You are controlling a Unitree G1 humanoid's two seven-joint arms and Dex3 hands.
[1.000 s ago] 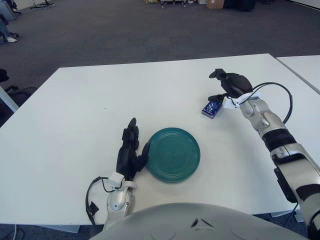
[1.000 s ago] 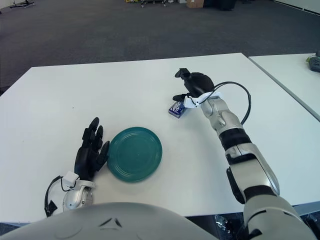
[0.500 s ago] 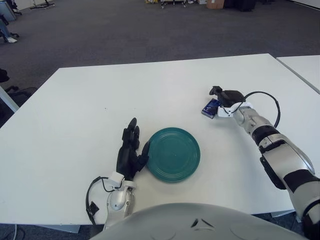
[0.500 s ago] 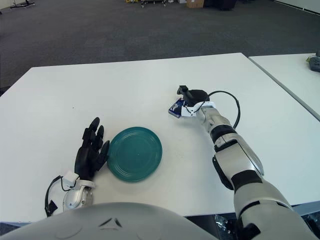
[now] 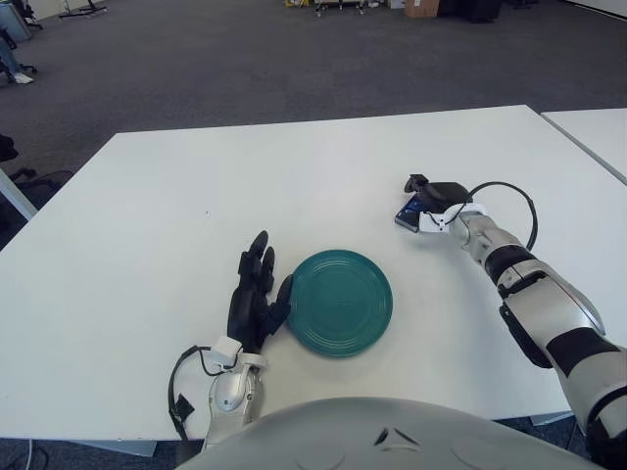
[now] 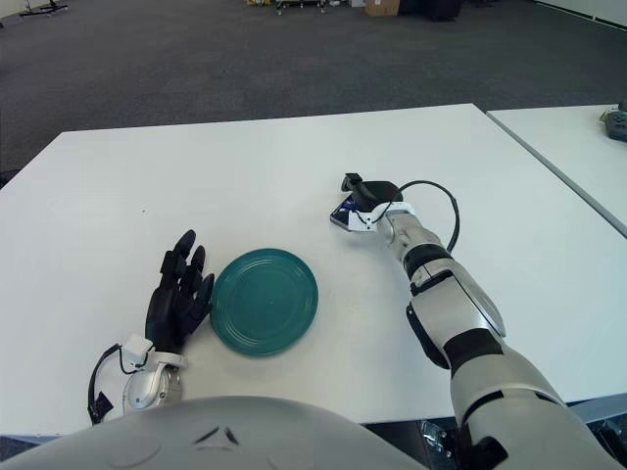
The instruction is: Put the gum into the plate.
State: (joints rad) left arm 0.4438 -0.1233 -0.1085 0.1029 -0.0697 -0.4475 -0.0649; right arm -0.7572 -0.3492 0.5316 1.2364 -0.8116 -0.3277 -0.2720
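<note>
Low in the frame, left of centre: left hand (image 5: 257, 299), fingers straight and holding nothing, just beside the green plate (image 5: 340, 302). Farther up and right on the white table (image 5: 147, 215): blue gum (image 5: 410, 211), under the right hand (image 5: 437, 196), fingers down over it; real grip hard to tell.

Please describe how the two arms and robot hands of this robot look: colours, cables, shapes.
Both robot hands, left and right, are black with jointed fingers. The wrists are white, the forearms silver-grey with black bands. A black cable loops at the right wrist; another loops at the left wrist.
</note>
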